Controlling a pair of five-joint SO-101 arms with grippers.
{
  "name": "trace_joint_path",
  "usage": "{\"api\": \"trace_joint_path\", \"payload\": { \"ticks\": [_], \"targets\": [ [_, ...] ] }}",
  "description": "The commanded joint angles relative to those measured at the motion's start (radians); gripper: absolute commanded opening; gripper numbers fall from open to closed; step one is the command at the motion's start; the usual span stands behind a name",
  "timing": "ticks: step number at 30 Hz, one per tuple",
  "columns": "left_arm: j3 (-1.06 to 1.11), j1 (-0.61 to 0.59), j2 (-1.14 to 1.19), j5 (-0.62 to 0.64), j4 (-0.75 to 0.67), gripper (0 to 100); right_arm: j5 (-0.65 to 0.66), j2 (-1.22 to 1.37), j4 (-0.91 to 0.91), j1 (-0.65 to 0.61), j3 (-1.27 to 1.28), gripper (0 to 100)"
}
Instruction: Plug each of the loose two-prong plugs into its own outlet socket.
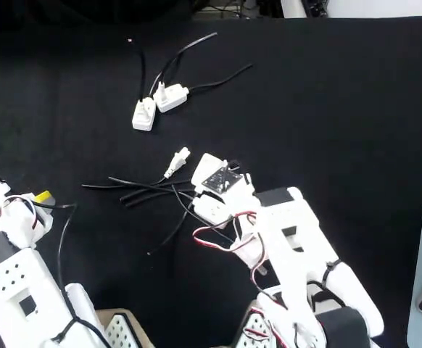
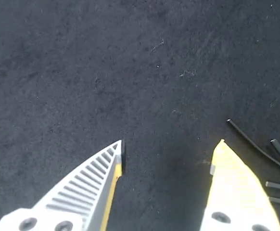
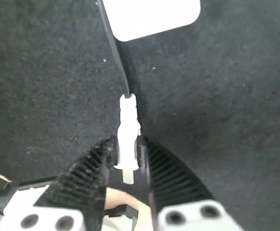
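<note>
One two-prong plug (image 3: 128,120) is pinched between the ribbed fingers (image 3: 87,173) of the right hand (image 3: 127,142). Its long axis runs straight along the hand's own pointing line. The cord end faces away from the wrist and a short stub faces back toward the palm, so I judge the prongs may not be aimed forward, though that end is too hidden to be sure. Just ahead of the fingertips, a little to one side of that line, lies a white outlet block (image 3: 149,17), apart from the plug, with the black cord (image 3: 114,53) running past its edge. A second loose plug (image 1: 176,162) lies on the tabletop (image 1: 341,109) just beyond the right hand, far nearer to it than to the left hand (image 2: 171,144), which hangs spread open over bare tabletop with cut cord ends (image 2: 274,163) beside one finger. Farther ahead, two more white pieces (image 1: 144,116) lie touching; whether they are mated I cannot tell. Tangled cords (image 1: 146,190) beside the right hand could snag.
</note>
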Motion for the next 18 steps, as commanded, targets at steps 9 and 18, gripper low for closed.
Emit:
{"api": "trace_joint_path", "payload": {
  "ticks": [9,18],
  "targets": [
    [-0.012,0.013,-0.015,0.003,0.0,29,0.006,0.111,-0.015,-0.034,-0.024,1.4],
    [-0.002,0.013,-0.015,-0.002,0.0,29,0.006,0.122,0.025,-0.058,-0.122,1.1]
  ]
}}
